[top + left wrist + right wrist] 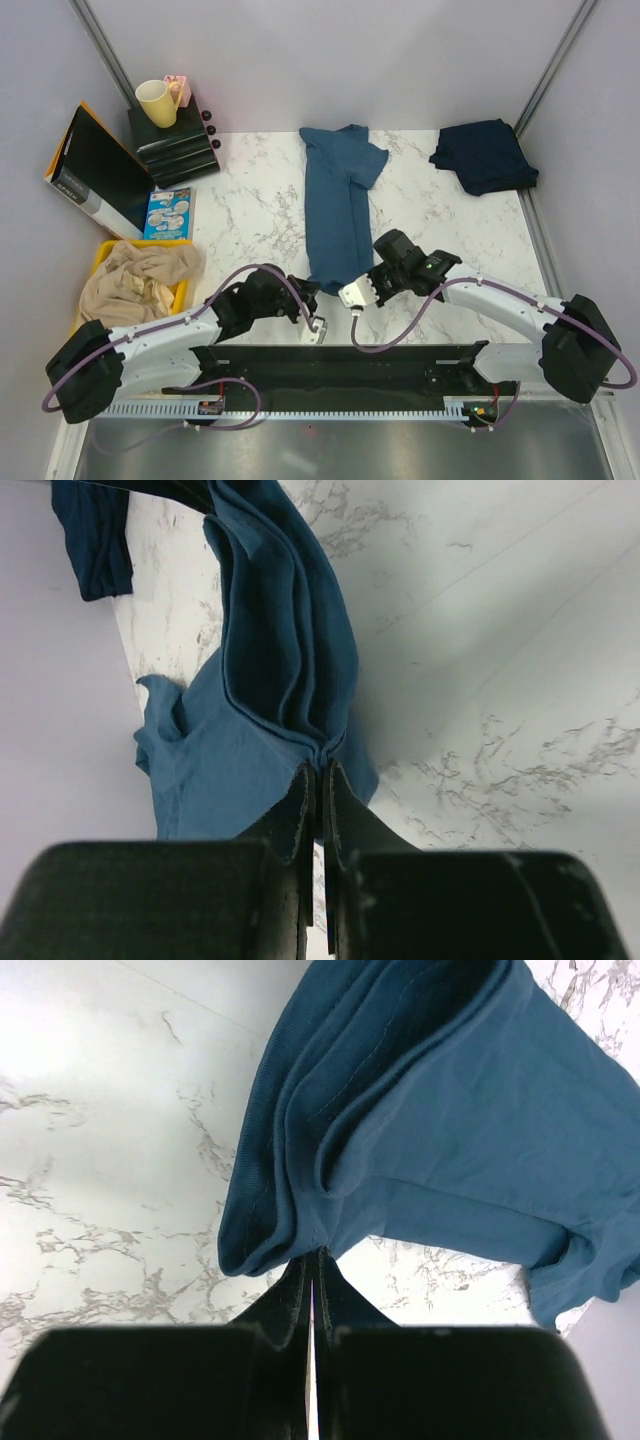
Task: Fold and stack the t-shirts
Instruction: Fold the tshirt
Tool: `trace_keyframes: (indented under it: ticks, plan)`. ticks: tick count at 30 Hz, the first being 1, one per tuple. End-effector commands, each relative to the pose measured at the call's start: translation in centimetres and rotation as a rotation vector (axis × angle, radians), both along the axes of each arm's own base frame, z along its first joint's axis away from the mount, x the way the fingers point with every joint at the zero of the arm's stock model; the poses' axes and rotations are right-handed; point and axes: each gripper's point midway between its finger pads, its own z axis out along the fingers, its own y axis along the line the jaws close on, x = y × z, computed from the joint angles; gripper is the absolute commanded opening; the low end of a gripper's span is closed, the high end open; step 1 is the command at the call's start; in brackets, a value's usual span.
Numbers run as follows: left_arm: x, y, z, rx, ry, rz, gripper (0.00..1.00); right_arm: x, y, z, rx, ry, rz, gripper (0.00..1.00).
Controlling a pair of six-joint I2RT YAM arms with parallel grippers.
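Pinching steel-blue t-shirt point(335, 200) near hem, left claw point(320, 772) and right claw point(318, 1257) both clamped on cloth; I'm gripping two corners for even fold.

No legible text; black box point(100, 165) edge label, blue booklet point(168, 213) print perhaps lettering, too small.

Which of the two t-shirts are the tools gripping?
The lighter steel-blue t-shirt in the middle: the left tool and right tool are both shut on its near edge. The darker navy t-shirt lies at the far right corner, untouched.
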Motion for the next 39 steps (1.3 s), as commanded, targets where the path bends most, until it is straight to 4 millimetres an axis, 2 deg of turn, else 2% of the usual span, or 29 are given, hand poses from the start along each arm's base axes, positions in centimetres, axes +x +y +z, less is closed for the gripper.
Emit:
trace_keyframes:
  ticks: [1, 3, 4, 6, 10, 19, 23, 24, 25, 28, 29, 31, 32, 33, 35, 39]
  plan:
    - [3.5, -1.0, 2.4, -0.033, 0.007, 0.102, 0.02, 2.6, 0.6, 1.8, 0.011, -0.042, -0.05, 0.0]
    - [4.6, -1.4, 3.0, -0.046, 0.009, 0.118, 0.02, 3.5, 1.0, 2.0, 0.02, -0.056, -0.058, 0.0]
    - [5.8, -1.5, 3.3, -0.049, 0.008, 0.14, 0.02, 4.2, 1.0, 2.3, 0.024, -0.067, -0.068, 0.0]
    - [7.4, -2.0, 4.9, -0.085, -0.007, 0.162, 0.02, 5.2, 1.3, 2.4, 0.029, -0.085, -0.076, 0.0]
    - [10.3, -1.1, 5.9, -0.108, -0.011, 0.218, 0.02, 7.8, 0.8, 3.0, 0.038, -0.112, -0.115, 0.0]
    - [11.7, 0.2, 4.8, -0.089, -0.013, 0.229, 0.02, 13.2, -0.4, 3.2, 0.079, -0.136, -0.222, 0.0]
    - [12.3, 0.1, 4.2, -0.083, -0.014, 0.236, 0.02, 15.0, 0.2, 3.6, 0.106, -0.151, -0.237, 0.0]
    - [12.6, 0.2, 4.0, -0.082, -0.016, 0.24, 0.02, 15.3, 0.3, 3.1, 0.101, -0.141, -0.241, 0.0]
    - [12.9, 0.3, 3.4, -0.072, -0.009, 0.247, 0.02, 15.9, 0.4, 3.6, 0.11, -0.151, -0.248, 0.0]
    - [14.1, 0.3, 3.6, -0.084, -0.033, 0.261, 0.02, 17.1, 0.4, 3.5, 0.113, -0.15, -0.268, 0.0]
    - [14.6, 0.4, 3.1, -0.078, -0.028, 0.267, 0.02, 17.5, 0.3, 3.5, 0.118, -0.154, -0.277, 0.0]
    - [15.7, 0.4, 3.8, -0.1, -0.056, 0.282, 0.02, 18.2, 0.3, 3.5, 0.122, -0.153, -0.288, 0.0]
    - [16.1, 0.4, 3.1, -0.09, -0.053, 0.286, 0.02, 18.5, 0.2, 3.4, 0.121, -0.156, -0.295, 0.0]
    - [16.9, 0.3, 3.9, -0.107, -0.081, 0.296, 0.02, 18.8, 0.2, 3.3, 0.117, -0.157, -0.299, 0.0]
    - [17.9, 0.4, 3.8, -0.113, -0.097, 0.309, 0.02, 19.4, -0.1, 3.4, 0.12, -0.166, -0.316, 0.0]
    - [20.1, -0.3, 6.3, -0.176, -0.178, 0.328, 0.02, 20.1, -0.3, 3.4, 0.128, -0.165, -0.347, 0.0]
